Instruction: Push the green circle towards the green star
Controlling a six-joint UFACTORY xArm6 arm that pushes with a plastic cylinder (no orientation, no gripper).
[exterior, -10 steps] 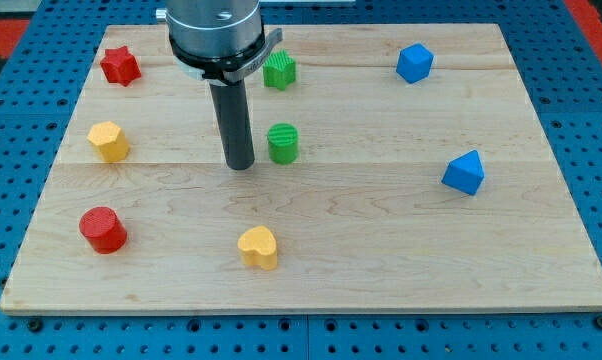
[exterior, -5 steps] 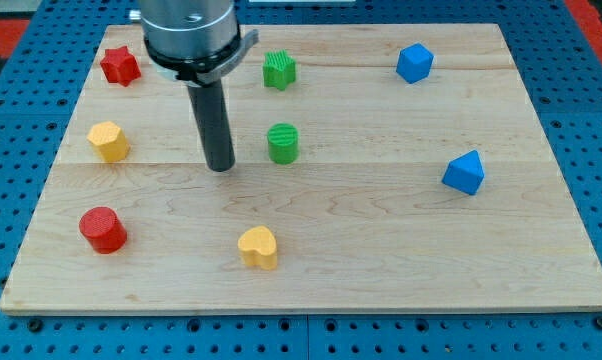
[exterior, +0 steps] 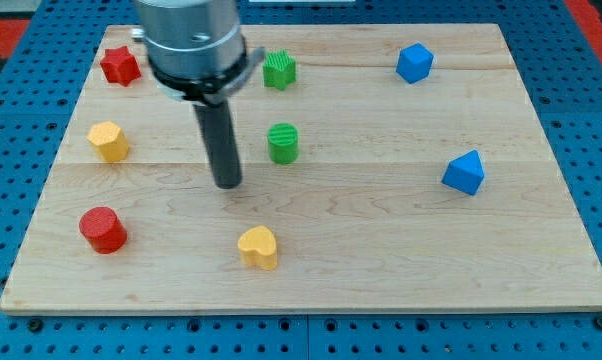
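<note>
Resting on the desk (exterior: 381,230), my tip (exterior: 228,185), the tool, is a bare rod that cannot open and holds nothing; it touches no block. Nearest, up and to the view's right of it, stands the green circle (exterior: 283,143), near but apart. Below the tool, slightly to the right, lies the yellow heart (exterior: 259,247). To its left, a little higher, sits the yellow block (exterior: 108,141), and lower left the red cylinder (exterior: 103,230). The green star (exterior: 279,70) lies above the circle, well apart from it, toward the view's top. Farther off are the red star (exterior: 120,66) at upper left, then the two blue blocks (exterior: 464,173) (exterior: 414,63) far right.
</note>
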